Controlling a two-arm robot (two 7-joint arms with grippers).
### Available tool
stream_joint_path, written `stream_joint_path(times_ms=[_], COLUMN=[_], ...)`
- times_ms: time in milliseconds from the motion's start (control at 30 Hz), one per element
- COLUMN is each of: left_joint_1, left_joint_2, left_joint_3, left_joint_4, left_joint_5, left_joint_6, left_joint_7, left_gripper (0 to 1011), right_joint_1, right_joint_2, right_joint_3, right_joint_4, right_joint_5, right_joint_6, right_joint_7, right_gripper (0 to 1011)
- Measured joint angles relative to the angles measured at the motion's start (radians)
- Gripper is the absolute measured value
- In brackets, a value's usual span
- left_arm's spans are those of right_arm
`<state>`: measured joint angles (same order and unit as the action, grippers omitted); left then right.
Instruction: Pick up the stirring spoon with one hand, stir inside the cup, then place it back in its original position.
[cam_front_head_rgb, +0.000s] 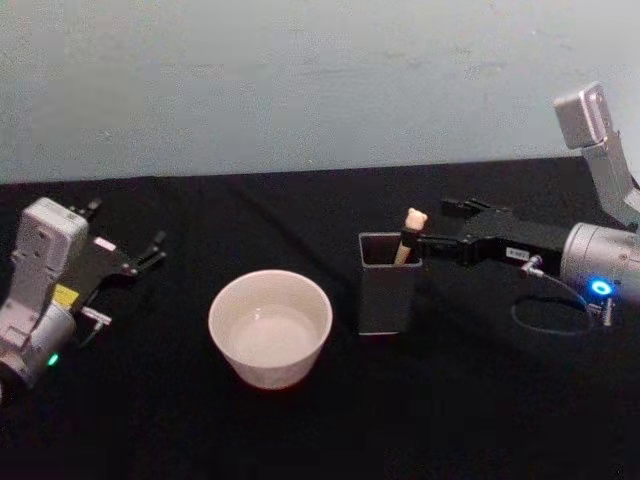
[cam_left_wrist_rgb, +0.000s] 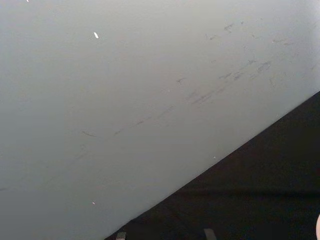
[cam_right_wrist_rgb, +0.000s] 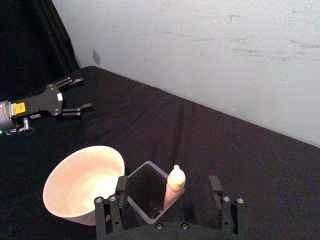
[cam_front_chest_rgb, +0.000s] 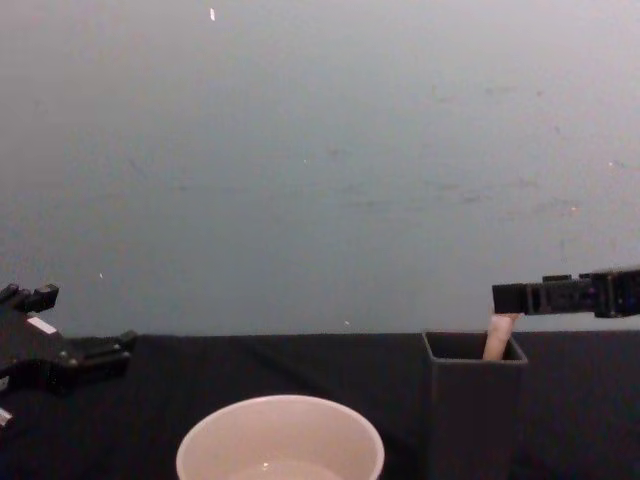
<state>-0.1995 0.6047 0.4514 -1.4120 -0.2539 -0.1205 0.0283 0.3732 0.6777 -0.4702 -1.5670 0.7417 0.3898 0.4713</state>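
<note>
Both silver-grey, boxy arms end in black forked metal claws. Behind the left claw (cam_front_head_rgb: 125, 232) sit a yellow sticker (cam_front_head_rgb: 65, 296) and a green light (cam_front_head_rgb: 52, 359). Behind the right claw (cam_front_head_rgb: 432, 226) are a blue ring light (cam_front_head_rgb: 600, 288) and a thin looped cable (cam_front_head_rgb: 545, 325).

My right claw (cam_front_head_rgb: 436, 227) is black, the stirring spoon (cam_front_head_rgb: 409, 236) beige-pink, the holder (cam_front_head_rgb: 385, 298) dark grey, the cup (cam_front_head_rgb: 270, 368) cream-white, the bench (cam_front_head_rgb: 480, 410) black.

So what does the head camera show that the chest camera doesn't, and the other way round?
Head view: the cup and the holder whole, standing apart on the black cloth, plus the right arm's blue light. Chest view: side-on, the right gripper level with the spoon's top, above the holder's rim. Both: cup, holder, spoon, and the parked left gripper, open like the right.
</note>
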Motion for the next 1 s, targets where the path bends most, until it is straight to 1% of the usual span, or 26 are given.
stream_joint_path(times_ms=[467, 700, 1000], left_joint_1=[0.0, 0.0, 0.0], left_joint_2=[0.0, 0.0, 0.0], left_joint_3=[0.0, 0.0, 0.0], left_joint_4=[0.0, 0.0, 0.0], left_joint_5=[0.0, 0.0, 0.0], left_joint_6=[0.0, 0.0, 0.0], left_joint_7=[0.0, 0.0, 0.0], left_gripper=[1001, 1001, 1001], right_joint_1=[0.027, 0.036, 0.035], right_joint_2=[0.005, -0.001, -0.001], right_joint_3=[-0.036, -0.042, -0.041], right_joint_4=[0.028, 0.041, 0.04], right_joint_5=[0.005, 0.007, 0.007], right_joint_6=[-0.002, -0.007, -0.007], right_joint_7=[0.01, 0.006, 0.005], right_gripper=[1002, 1002, 1002])
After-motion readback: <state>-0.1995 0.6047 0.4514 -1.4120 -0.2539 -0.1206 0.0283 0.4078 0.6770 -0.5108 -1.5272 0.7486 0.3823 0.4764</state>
